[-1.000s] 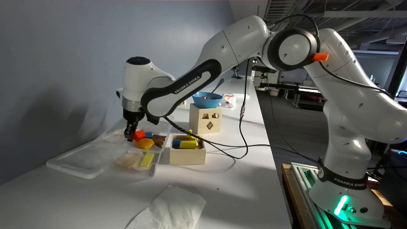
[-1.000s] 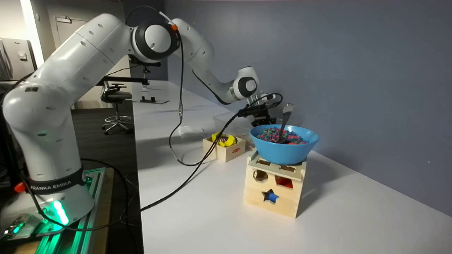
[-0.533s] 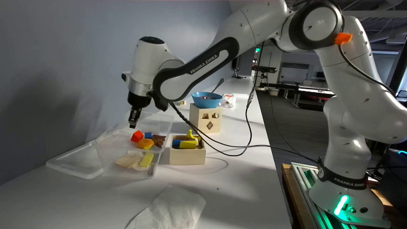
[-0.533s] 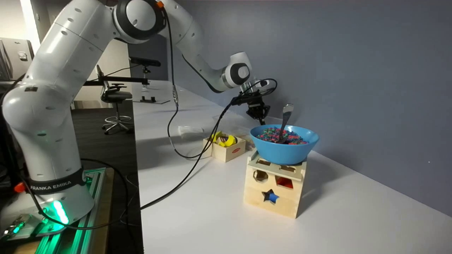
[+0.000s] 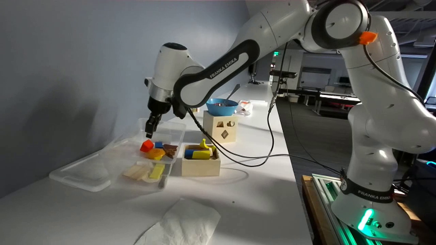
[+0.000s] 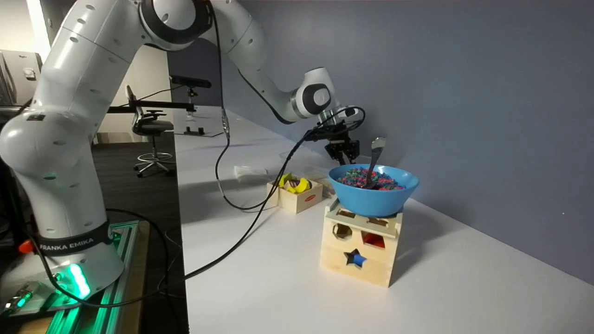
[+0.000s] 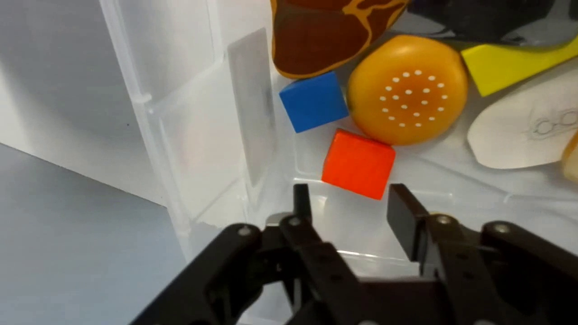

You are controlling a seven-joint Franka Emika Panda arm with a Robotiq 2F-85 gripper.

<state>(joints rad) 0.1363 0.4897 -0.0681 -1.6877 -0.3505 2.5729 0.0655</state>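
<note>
My gripper (image 7: 347,205) is open and empty, pointing down over a clear plastic bin (image 7: 194,135). In the wrist view a red block (image 7: 359,163) lies just beyond the fingertips, roughly between their lines. A blue block (image 7: 314,101), an orange bun with white dots (image 7: 408,90), a brown piece with orange edges (image 7: 316,40) and a yellow piece (image 7: 501,65) lie around it. In an exterior view the gripper (image 5: 150,132) hangs just above the red block (image 5: 146,145), apart from it. In an exterior view the gripper (image 6: 344,155) shows behind the blue bowl (image 6: 373,199).
A wooden box (image 5: 201,167) with yellow and blue blocks stands beside the bin. A wooden shape-sorter cube (image 5: 213,132) carries the blue bowl with a spoon (image 6: 375,160). A clear lid (image 5: 80,178) lies by the wall. A white napkin (image 5: 190,221) lies on the table. The arm's cable droops nearby.
The gripper rose from beside the red block, then shifted sideways over it. The red block moved slightly. In an exterior view the fingers now look farther apart than half a second ago.
</note>
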